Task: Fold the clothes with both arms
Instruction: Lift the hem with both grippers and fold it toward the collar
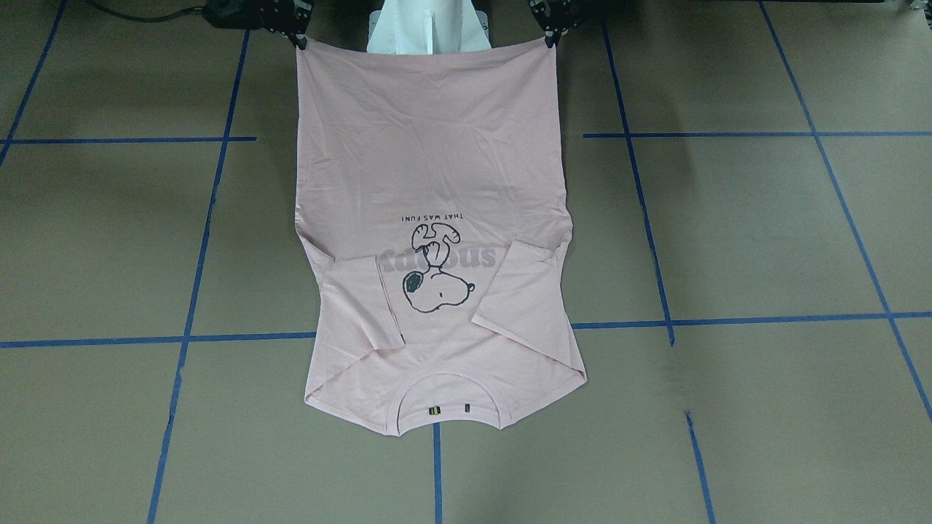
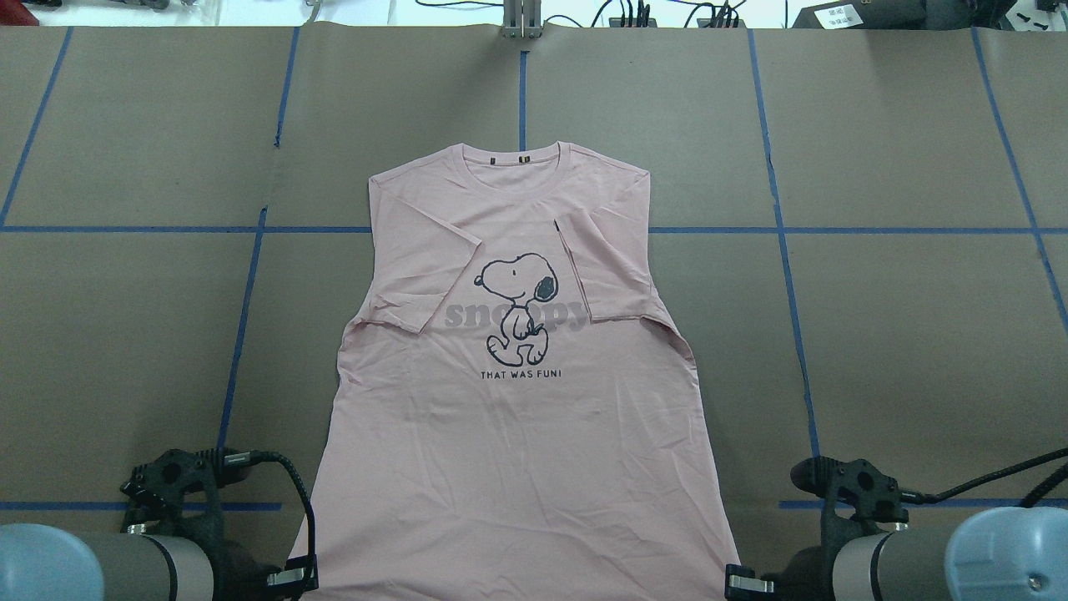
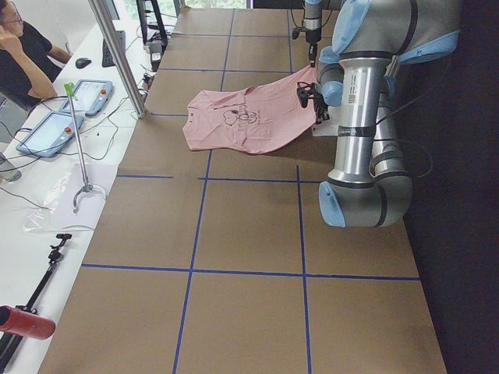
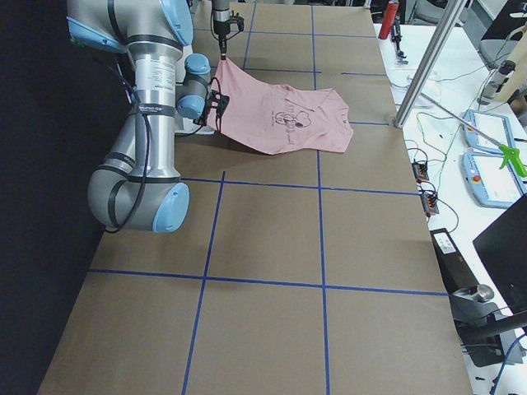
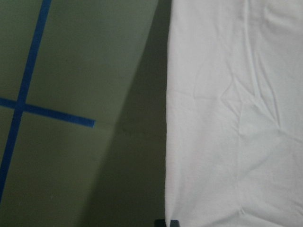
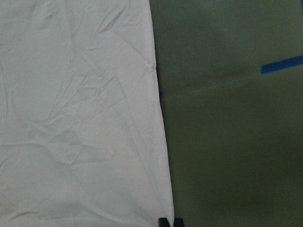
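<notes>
so, the pink t-shirt (image 1: 429, 167) lies print-up on the desk (image 1: 757, 233), and its hem end is raised off the surface. the left fingers (image 1: 551, 40) are clamped on one hem corner and the right fingers (image 1: 300, 42) are pinched tight on the other, with the hem stretched straight between them. its long axis runs directly away from the fingers, with the collar (image 1: 450, 382) at the far end pointing away from them. both sleeves (image 1: 364, 298) are tucked in over the chest, well away from either grip.

what worries me: each grip looks to be right on the very corner, so a hard tug could pop one loose and drop half the hem. if one side travels ahead of the other, the fold goes skewed. and dragging the fabric instead of lifting it could flip those sleeves back out.
</notes>
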Motion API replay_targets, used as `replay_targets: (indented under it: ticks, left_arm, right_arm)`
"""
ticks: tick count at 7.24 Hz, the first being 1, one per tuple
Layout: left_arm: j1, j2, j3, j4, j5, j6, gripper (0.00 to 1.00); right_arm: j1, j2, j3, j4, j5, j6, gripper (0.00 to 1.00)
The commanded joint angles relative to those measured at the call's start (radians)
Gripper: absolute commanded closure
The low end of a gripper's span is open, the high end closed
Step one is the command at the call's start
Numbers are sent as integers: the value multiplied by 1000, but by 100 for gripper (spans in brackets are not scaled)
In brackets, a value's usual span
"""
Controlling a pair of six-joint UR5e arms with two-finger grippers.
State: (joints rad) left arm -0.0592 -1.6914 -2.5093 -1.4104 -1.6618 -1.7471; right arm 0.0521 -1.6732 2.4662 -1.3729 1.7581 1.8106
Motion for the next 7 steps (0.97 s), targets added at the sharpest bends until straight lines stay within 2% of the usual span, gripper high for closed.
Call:
replay_targets:
  ticks: [1,2,3,4,6,7]
  left_arm:
    - [19,-7,-34,39,-7,4,100]
    - [7,-31,-11,37,-6,9,100]
    - [-48,-71,47,33,3,27,100]
    - [-139,-127,79,34,2,117,100]
    - [-311,-163,110,37,-9,283,100]
    - [-392,-174,156,37,-16,355,100]
  right_arm:
    - [-2,-27,50,0,21,-3,100]
    - [58,-22,40,0,21,-46,100]
    - [151,34,14,0,21,-144,100]
    - [240,100,-50,0,21,-210,100]
    - [389,255,-204,4,11,-381,100]
    - [460,292,-266,8,17,-445,100]
